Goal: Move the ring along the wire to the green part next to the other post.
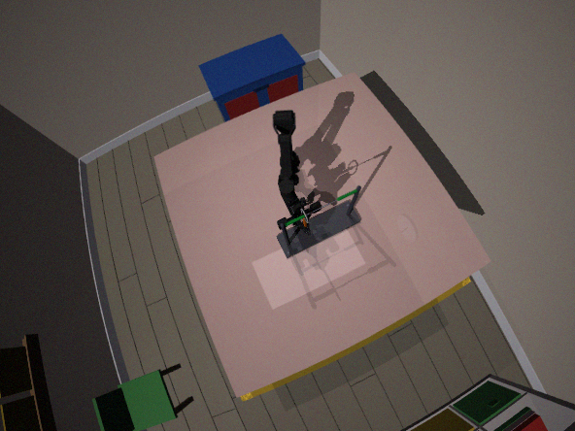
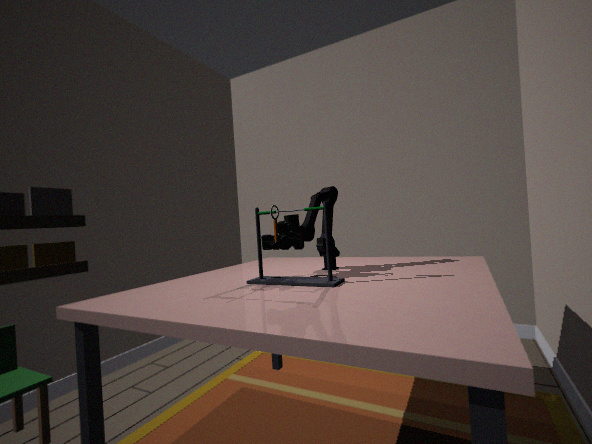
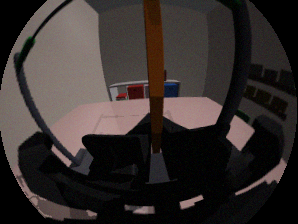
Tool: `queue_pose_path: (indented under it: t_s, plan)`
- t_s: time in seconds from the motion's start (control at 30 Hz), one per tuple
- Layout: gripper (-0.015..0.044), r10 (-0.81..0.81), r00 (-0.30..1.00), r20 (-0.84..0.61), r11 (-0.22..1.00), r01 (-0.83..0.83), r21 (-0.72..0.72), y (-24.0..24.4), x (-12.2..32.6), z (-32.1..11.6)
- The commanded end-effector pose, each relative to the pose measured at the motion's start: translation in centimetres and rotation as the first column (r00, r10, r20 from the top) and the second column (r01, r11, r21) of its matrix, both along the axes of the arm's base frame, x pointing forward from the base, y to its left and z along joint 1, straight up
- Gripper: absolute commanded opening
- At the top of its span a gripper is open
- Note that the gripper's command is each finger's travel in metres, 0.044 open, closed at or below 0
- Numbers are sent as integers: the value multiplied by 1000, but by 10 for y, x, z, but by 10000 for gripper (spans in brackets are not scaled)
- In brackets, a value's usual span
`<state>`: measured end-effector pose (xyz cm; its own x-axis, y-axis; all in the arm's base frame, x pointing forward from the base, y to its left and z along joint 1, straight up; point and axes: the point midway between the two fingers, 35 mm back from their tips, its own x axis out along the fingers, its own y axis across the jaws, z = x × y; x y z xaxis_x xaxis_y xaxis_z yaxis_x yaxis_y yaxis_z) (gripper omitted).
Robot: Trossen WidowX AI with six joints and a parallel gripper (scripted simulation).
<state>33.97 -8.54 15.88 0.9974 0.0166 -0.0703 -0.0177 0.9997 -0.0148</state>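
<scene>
The ring [image 2: 274, 205] surrounds the green part [image 1: 293, 220] [image 2: 264, 213] beside the near post [image 1: 286, 234] [image 2: 259, 245] [image 3: 241, 65], close to that part's inner end. The wire passes near the middle of the ring's opening, with no contact visible. The orange handle [image 1: 305, 222] [image 2: 275, 230] [image 3: 156, 75] hangs down upright. My gripper [image 2: 276, 242] [image 3: 152, 115] is shut on its lower end, below the wire. The thin grey wire [image 2: 292, 211] runs to the other green part [image 1: 347, 195] [image 2: 314, 208] and far post [image 1: 355, 201] [image 2: 328, 245] [image 3: 35, 110]. The ring is out of the wrist view.
Both posts rise from a dark base plate [image 1: 321, 228] [image 2: 295, 282] on the pink table [image 1: 219, 194] [image 2: 400, 310]. The arm [image 1: 287, 160] [image 2: 314, 220] reaches in from the robot's side and bends below wire height. Shadows of arm and frame lie on the table.
</scene>
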Motion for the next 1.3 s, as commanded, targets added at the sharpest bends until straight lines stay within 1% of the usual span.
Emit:
queue_pose_path:
  t_s: [0.0,1.27]
  plan:
    - [-150,1,1000,1,1000,-1,5,4,0,1]
    - [-150,22,1000,4,999,-22,-28,38,0,0]
